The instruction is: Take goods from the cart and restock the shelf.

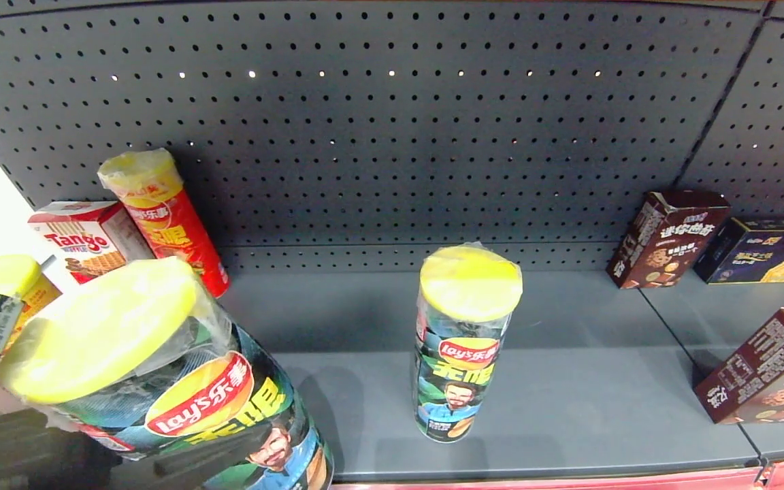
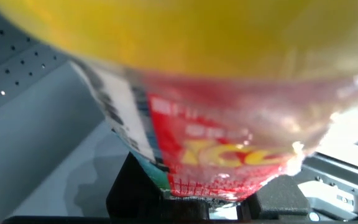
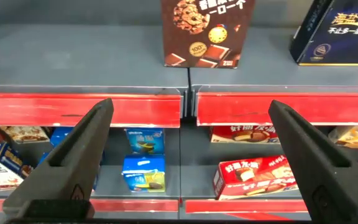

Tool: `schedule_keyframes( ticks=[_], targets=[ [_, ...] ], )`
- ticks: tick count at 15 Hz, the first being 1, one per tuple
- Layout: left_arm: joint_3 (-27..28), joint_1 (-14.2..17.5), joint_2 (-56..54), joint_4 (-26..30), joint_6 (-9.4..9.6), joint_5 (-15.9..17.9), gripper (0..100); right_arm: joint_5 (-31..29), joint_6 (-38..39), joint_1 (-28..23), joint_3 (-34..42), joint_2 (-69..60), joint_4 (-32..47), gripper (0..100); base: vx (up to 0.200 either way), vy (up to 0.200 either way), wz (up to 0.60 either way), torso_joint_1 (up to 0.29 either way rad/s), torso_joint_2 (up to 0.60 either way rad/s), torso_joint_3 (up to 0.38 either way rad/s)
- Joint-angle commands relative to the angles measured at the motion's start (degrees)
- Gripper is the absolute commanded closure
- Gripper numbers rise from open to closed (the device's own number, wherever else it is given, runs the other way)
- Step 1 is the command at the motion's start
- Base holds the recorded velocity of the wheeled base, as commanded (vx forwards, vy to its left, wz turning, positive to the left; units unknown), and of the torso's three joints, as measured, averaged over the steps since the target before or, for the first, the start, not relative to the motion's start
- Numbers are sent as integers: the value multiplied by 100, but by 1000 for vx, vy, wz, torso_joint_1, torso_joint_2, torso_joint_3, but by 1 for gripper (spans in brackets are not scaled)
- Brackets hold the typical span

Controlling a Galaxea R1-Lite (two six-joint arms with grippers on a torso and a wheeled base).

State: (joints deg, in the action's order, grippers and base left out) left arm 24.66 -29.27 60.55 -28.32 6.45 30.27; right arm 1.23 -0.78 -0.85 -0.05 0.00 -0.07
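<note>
My left gripper (image 1: 154,452) is shut on a chips can (image 1: 154,367) with a yellow lid and a green-and-blue label, held tilted over the front left of the grey shelf (image 1: 569,408). In the left wrist view the same can (image 2: 216,143) looms close, with the left gripper (image 2: 207,202) clamped low on its body. A matching can (image 1: 463,340) stands upright mid-shelf. My right gripper (image 3: 191,109) is open with nothing between its fingers, facing the shelf's red front rail (image 3: 79,102).
A red chips can (image 1: 164,218) leans on the pegboard at back left beside a wafer box (image 1: 86,238); another yellow-lidded can (image 1: 7,275) is at far left. Brown cookie boxes (image 1: 664,238) (image 1: 766,367) and a dark blue box (image 1: 763,252) occupy the right. Lower shelves hold snack boxes (image 3: 145,171).
</note>
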Motion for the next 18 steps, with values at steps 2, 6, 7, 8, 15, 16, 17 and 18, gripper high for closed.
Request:
schedule_keyframes(
  ticks=[2, 6, 7, 8, 15, 16, 17, 18],
  targets=[
    [197, -9, 53, 19, -3, -12, 100, 0, -1, -3, 5, 0, -1, 0, 0, 0, 0, 0, 0, 0],
    [856, 44, 616, 37, -12, -21, 100, 0, -1, -3, 5, 0, -1, 0, 0, 0, 0, 0, 0, 0],
    [1085, 44, 897, 37, -21, -30, 100, 0, -1, -3, 5, 0, -1, 0, 0, 0, 0, 0, 0, 0],
    [1383, 18, 1231, 37, -12, -21, 100, 9, -1, -3, 5, 0, -1, 0, 0, 0, 0, 0, 0, 0],
    [2869, 141, 2154, 1118, 111, -21, 100, 0, -1, -3, 5, 0, -1, 0, 0, 0, 0, 0, 0, 0],
    [3115, 194, 2312, 1136, 208, -3, 100, 0, -1, -3, 5, 0, -1, 0, 0, 0, 0, 0, 0, 0],
    [3343, 255, 2462, 1215, 287, 32, 100, 0, -1, -3, 5, 0, -1, 0, 0, 0, 0, 0, 0, 0],
    [3502, 281, 2629, 1364, 357, 76, 100, 0, -1, -3, 5, 0, -1, 0, 0, 0, 0, 0, 0, 0]
  ],
)
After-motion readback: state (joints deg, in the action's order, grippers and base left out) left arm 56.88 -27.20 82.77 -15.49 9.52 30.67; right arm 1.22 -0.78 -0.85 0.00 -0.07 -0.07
